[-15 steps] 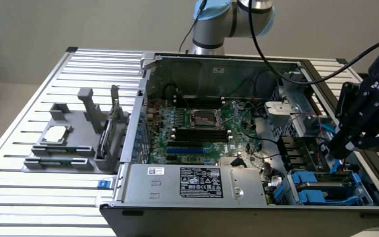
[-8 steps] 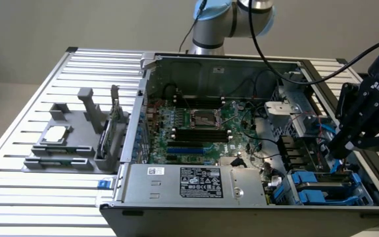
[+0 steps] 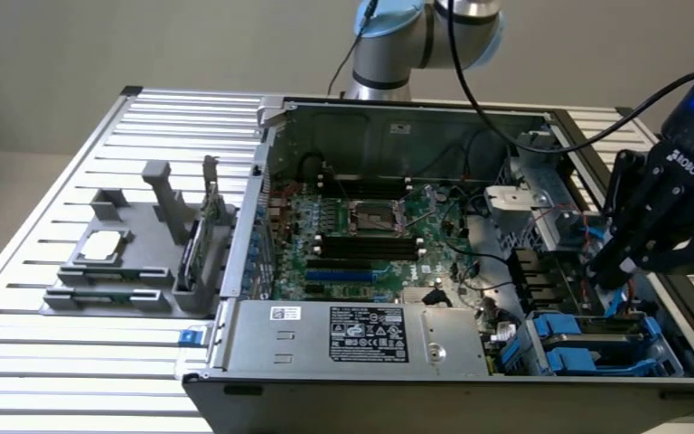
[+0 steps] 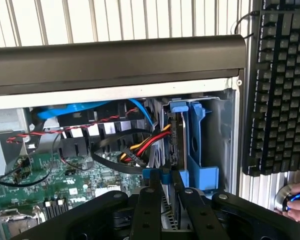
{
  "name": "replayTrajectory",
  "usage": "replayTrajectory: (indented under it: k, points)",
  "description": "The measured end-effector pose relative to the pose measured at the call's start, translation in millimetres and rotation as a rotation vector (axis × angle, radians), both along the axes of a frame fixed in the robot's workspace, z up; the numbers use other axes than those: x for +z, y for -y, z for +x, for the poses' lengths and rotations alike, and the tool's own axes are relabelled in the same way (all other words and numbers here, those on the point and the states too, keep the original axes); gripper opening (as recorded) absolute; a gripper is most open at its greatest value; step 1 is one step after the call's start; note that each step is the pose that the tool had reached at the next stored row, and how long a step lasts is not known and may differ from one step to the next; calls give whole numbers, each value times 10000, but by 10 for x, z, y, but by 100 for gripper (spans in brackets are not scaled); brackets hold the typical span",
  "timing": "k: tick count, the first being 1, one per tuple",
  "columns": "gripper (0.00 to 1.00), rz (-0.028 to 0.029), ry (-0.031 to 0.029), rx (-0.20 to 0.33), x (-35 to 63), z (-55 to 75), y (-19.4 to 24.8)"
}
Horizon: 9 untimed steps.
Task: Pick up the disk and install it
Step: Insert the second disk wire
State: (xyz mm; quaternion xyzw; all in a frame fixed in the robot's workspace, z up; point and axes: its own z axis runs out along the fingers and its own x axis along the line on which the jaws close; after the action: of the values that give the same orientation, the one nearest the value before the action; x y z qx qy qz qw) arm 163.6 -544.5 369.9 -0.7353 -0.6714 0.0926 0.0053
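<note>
My gripper [image 4: 162, 187] is clear of the near edge of the disk [image 4: 177, 145]. The disk stands on edge in the blue drive bay [image 4: 200, 150], its long axis running straight ahead of my fingers into that bay.

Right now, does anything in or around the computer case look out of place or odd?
Nothing looks damaged or spilled. The pincer is clear of the blue edge of the disk, which stands on edge in its bay. One oddity: a person's hand rests beside the keyboard.
</note>
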Motion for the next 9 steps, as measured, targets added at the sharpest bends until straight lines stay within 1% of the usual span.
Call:
replayTrajectory:
  k: [2,3,4,9]
  points:
    - [20,83,2,62,-1,-14,0]
    - [20,116,11,107,-1,-14,-1]
    - [20,138,18,160,-3,-14,-1]
    - [20,159,103,395,-20,-20,15]
